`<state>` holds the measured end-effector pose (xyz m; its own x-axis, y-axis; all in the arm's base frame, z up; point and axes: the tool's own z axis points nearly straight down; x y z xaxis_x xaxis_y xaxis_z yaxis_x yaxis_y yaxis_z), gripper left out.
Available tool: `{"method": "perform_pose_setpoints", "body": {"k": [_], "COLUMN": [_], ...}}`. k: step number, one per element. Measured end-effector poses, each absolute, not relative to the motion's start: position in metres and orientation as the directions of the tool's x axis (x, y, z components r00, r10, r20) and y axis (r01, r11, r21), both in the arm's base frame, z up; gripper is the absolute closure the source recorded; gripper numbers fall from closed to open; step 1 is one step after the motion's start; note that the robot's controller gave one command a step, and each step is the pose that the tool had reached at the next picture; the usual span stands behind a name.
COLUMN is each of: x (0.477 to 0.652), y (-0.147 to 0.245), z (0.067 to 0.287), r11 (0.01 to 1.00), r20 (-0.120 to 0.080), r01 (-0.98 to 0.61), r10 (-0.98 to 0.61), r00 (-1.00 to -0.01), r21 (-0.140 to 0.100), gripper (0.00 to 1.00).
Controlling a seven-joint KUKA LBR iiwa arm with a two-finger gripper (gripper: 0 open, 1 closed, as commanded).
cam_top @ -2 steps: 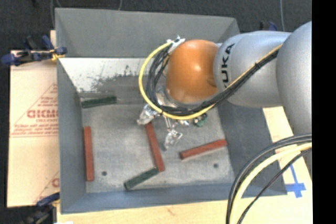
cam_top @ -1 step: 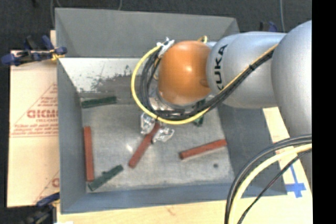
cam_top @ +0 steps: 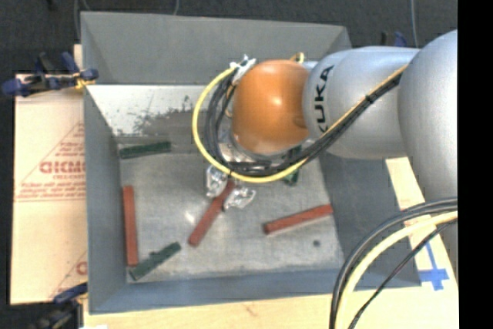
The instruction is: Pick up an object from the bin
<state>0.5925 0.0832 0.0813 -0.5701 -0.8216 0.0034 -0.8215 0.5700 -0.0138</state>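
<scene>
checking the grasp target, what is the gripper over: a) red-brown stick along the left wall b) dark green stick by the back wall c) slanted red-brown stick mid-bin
c, the gripper sits over the upper end of the slanted red-brown stick

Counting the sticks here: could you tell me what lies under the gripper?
The upper end of a red-brown stick lies beneath the gripper. The arm hides whatever lies behind it, bar a green tip.
</scene>
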Motion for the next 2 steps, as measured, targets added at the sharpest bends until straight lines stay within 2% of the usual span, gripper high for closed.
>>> {"method": "perform_pose_setpoints", "body": {"k": [2], "x": [0.5916], "y": [0.0829], "z": [0.0858], "r11": [0.574], "r20": [-0.002], "r01": [-0.819], "r10": [-0.819], "r00": [-0.574], "r21": [-0.008], "gripper": [1.00]}}
